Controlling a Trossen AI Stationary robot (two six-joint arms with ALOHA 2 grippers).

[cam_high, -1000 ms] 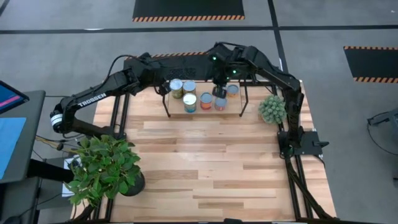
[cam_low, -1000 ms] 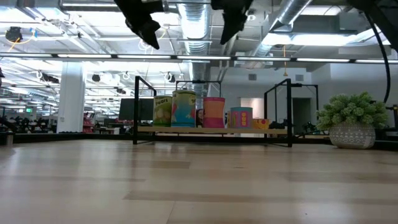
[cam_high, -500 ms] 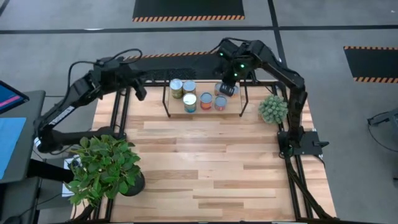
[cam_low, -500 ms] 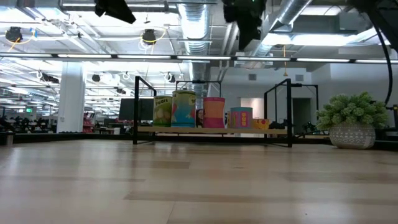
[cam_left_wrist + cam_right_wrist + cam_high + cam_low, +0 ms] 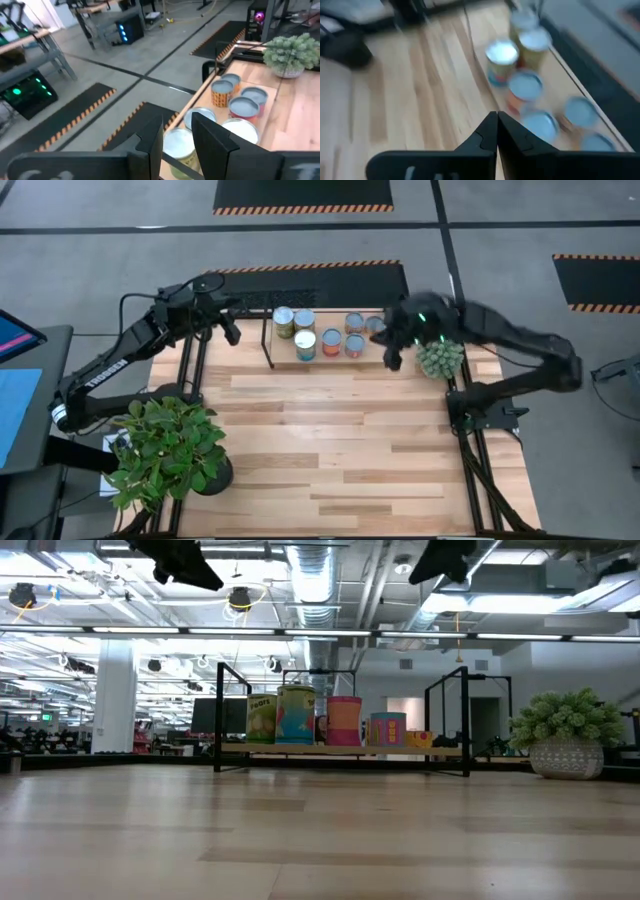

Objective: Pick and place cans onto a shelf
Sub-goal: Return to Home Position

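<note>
High view, seven silver-topped cans crowd shelf at upper centre, left fingers parted, right fingers closed, broad bench below.

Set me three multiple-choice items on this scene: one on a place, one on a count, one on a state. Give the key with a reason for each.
1. Where do the cans stand?
A. on the shelf
B. in a box
C. stacked in one tower

2. How many cans are there?
A. four
B. seven
C. ten

3. How is the right claw?
A. open
B. shut on a can
C. shut, empty

Key:
1 A: the high view shows every can on the shelf board.
2 B: seven round tops show there.
3 C: its wrist view shows the fingers pressed together with nothing between them. The left claw, off the shelf's left end, is open.
</note>
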